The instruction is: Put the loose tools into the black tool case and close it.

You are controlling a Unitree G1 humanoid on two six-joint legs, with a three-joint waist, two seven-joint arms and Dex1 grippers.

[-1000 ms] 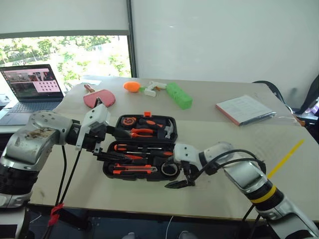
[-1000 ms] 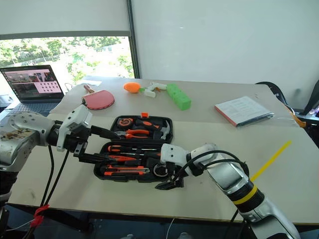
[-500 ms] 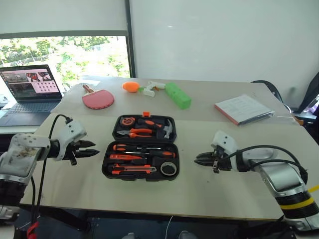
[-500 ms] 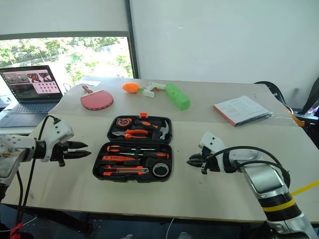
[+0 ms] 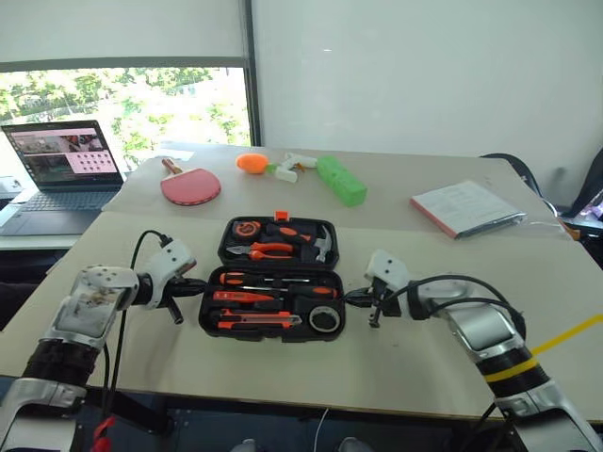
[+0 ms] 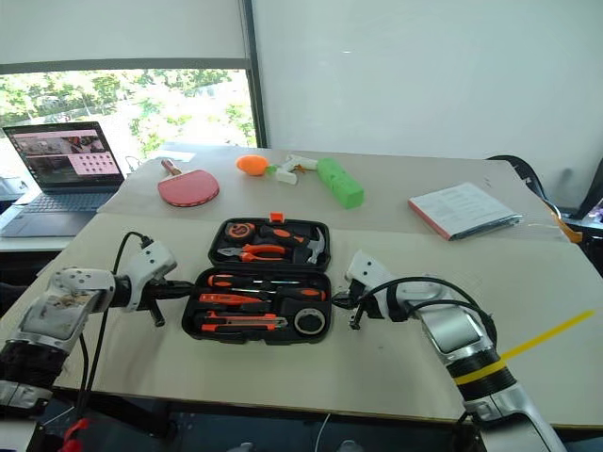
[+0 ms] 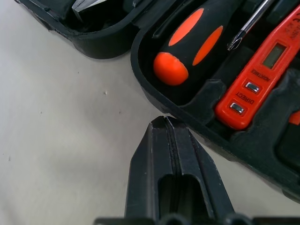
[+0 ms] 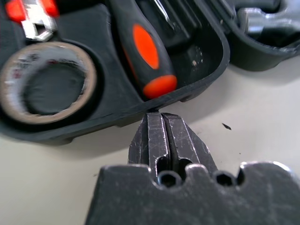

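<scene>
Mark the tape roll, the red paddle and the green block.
tape roll [image 5: 323,319], left eye view, on its round top face, in the case's near right corner.
red paddle [image 5: 191,186], left eye view, on the middle of the blade.
green block [image 5: 343,183], left eye view, on its top face.

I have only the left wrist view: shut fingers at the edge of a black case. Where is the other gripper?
Observer: The right gripper is at the opposite side of the case, also shut, its tip at the case wall.
Operator: Is the case open or closed?
Observer: Open flat; the lid half lies on the far side, holding pliers and a hammer.
Operator: Are tools left on the table?
Observer: None that I see; the tape roll and knife sit in their slots. Beyond the case lie a red paddle and a green block.
</scene>
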